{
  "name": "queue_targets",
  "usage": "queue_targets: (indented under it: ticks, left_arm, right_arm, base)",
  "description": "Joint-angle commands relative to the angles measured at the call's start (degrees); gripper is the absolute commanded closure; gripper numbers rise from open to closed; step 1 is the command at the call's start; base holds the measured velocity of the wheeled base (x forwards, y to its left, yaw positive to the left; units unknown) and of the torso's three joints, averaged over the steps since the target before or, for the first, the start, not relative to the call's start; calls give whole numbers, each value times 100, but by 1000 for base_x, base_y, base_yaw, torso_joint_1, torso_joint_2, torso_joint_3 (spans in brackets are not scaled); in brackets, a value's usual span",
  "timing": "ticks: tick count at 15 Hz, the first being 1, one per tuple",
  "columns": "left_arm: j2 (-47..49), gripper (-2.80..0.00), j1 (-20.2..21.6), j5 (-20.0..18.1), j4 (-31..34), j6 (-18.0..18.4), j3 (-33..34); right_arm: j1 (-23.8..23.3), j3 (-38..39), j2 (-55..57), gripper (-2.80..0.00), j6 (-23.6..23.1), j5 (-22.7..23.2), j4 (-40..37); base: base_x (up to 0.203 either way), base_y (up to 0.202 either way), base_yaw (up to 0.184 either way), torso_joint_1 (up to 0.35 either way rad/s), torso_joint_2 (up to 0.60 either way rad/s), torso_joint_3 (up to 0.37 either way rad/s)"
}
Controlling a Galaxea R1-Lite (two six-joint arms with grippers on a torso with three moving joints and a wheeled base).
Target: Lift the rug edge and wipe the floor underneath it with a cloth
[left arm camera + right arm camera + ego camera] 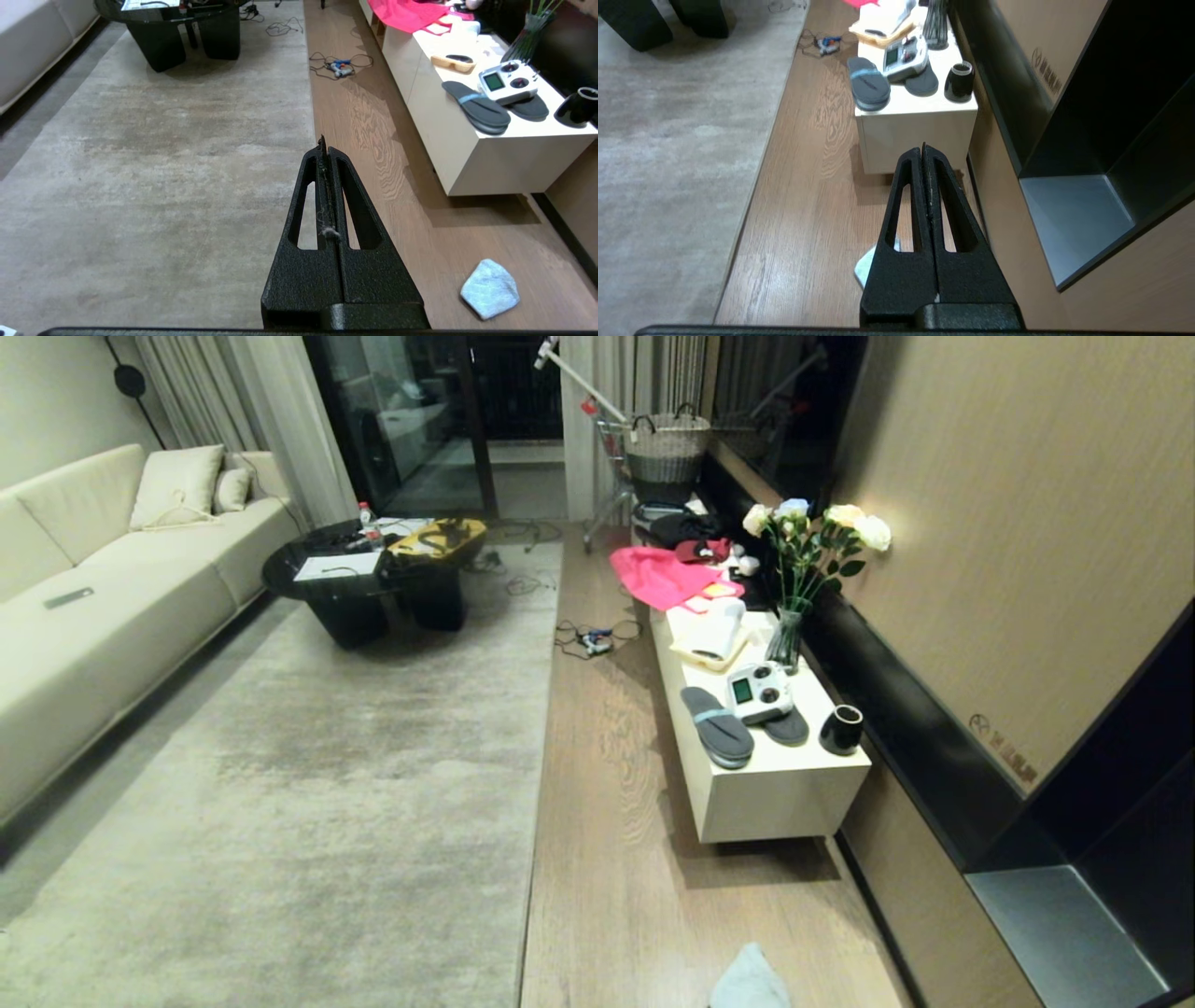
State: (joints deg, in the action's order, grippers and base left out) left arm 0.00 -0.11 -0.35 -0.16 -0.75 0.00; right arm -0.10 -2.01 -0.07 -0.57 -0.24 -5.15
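The rug edge (542,756) runs straight along the wood-grain floor (607,821), lying flat; it also shows as the rug edge (312,116) and the rug edge (761,154). The pale blue-green cloth (750,980) lies crumpled on the floor near the bottom of the head view, right of the rug. The cloth (490,288) is on bare planks, well apart from my left gripper (323,142), which is shut and empty, high above the rug border. My right gripper (923,148) is shut too, held above the floor, hiding most of the cloth (865,273). Neither arm shows in the head view.
A cream low cabinet (780,784) stands right of the floor strip, carrying slippers (717,726), a remote controller (759,693), a black cup (842,729), a flower vase (789,635) and pink fabric (663,574). Cables (593,639) lie on the floor farther off. A black coffee table (373,583) and a sofa (103,597) sit on the left.
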Motion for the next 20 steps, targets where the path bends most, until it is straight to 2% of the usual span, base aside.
queue_targets:
  ticks: [1, 7, 20]
  left_arm:
    - [9, 0, 2, 0, -2, -4, 0]
    - [9, 0, 2, 0, -2, -4, 0]
    - [9, 0, 2, 0, -2, -4, 0]
  right_arm:
    - [1, 50, 7, 0, -4, -2, 139]
    - [1, 87, 7, 0, -13, -2, 190]
    - [1, 153, 7, 0, -9, 2, 383]
  base:
    - [0, 0, 0, 233, -601, -372]
    - [0, 0, 0, 195, -489, -300]
    - [0, 0, 0, 148, -337, -191]
